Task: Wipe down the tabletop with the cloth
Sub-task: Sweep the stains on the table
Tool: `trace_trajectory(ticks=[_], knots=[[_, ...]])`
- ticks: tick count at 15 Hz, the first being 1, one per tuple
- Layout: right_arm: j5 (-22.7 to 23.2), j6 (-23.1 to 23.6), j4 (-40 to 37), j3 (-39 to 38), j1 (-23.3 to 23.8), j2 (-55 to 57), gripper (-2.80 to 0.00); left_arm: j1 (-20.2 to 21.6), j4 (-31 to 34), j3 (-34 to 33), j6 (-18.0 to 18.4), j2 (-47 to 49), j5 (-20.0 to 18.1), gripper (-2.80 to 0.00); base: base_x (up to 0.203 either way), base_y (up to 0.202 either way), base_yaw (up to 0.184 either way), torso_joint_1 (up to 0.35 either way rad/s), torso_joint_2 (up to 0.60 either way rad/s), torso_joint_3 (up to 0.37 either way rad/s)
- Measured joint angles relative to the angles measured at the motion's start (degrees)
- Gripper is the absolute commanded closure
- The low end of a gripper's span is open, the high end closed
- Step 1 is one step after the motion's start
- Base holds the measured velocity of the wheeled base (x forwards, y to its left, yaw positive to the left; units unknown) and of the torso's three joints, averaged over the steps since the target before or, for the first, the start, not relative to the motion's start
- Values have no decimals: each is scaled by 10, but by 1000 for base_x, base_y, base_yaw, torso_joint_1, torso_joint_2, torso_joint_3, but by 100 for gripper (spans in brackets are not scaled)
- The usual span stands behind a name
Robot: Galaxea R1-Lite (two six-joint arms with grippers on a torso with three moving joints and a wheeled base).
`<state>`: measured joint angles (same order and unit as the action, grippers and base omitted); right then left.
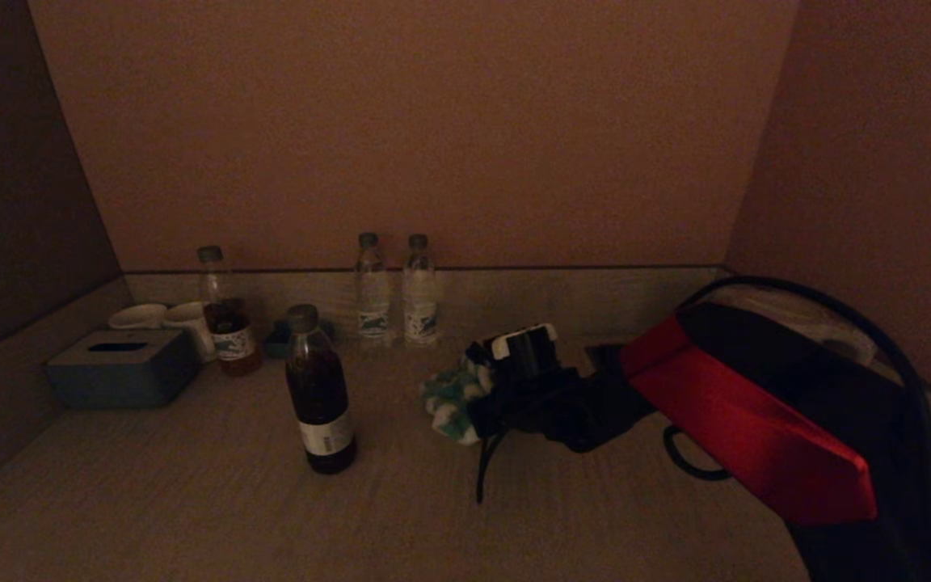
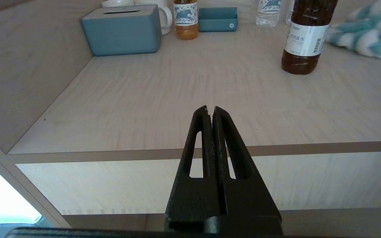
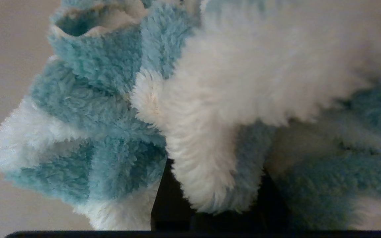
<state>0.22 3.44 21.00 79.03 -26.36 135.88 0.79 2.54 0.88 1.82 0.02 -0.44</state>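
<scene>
The cloth (image 1: 449, 400), a fluffy teal-and-white striped towel, lies bunched on the pale wood-grain tabletop (image 1: 215, 501) near its middle. My right gripper (image 1: 478, 408) reaches in from the right and is shut on the cloth. In the right wrist view the cloth (image 3: 190, 99) fills the picture and buries the fingers (image 3: 167, 205) up to their dark bases. My left gripper (image 2: 210, 108) is shut and empty. It hovers in front of the tabletop's (image 2: 177, 92) front edge, well away from the cloth (image 2: 365, 33).
A dark tea bottle (image 1: 320, 388) stands just left of the cloth. Along the back rim stand two water bottles (image 1: 372, 287), a half-full bottle (image 1: 227, 323), cups (image 1: 183, 319), a small blue tray (image 1: 280, 339) and a grey-blue tissue box (image 1: 122, 368). Walls close three sides.
</scene>
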Motion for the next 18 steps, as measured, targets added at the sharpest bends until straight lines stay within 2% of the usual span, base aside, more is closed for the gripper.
trace_trajectory(ticks=[2,8,12,18], knots=[[2,-6,19,-36,24,-16,0,0,0,0,0,0,0,0,0,0,0,0,0,0],[4,-12,67,-71,79,-40,0,1,0,0,0,0,0,0,0,0,0,0,0,0],[4,-22,69,-72,93,-48,0,0,0,0,0,0,0,0,0,0,0,0,0,0],[4,-19,60,-22,105,-34,0,1,0,0,0,0,0,0,0,0,0,0,0,0]])
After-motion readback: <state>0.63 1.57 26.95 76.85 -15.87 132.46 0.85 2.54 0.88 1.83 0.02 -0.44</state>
